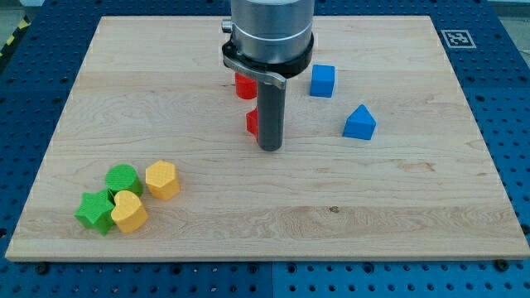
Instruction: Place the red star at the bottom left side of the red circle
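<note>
My tip [270, 147] rests on the board just right of centre. A red block [252, 122] shows only as a sliver at the rod's left side, touching or almost touching it; its shape is hidden. A second red block [245, 85] sits just above it toward the view's top, partly covered by the arm's grey housing; its shape cannot be made out either. I cannot tell which is the star and which is the circle.
A blue cube [323, 80] and a blue triangular block [359, 122] lie to the rod's right. At the bottom left a green round block [122, 178], a green star [95, 211], a yellow heart [128, 211] and a yellow hexagonal block [162, 180] cluster together.
</note>
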`<state>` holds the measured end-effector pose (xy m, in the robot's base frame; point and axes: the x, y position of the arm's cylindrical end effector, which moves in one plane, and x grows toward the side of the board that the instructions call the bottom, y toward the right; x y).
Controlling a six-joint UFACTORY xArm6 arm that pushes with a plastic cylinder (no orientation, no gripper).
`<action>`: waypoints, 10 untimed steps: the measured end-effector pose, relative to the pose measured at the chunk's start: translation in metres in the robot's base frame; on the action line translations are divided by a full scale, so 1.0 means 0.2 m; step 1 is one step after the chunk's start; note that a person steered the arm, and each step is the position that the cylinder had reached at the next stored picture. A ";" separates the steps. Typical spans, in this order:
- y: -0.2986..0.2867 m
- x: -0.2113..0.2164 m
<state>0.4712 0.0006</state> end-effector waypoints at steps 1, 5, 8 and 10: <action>0.01 0.00; 0.17 -0.18; 0.06 -0.22; -0.03 -0.29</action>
<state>0.4130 -0.0062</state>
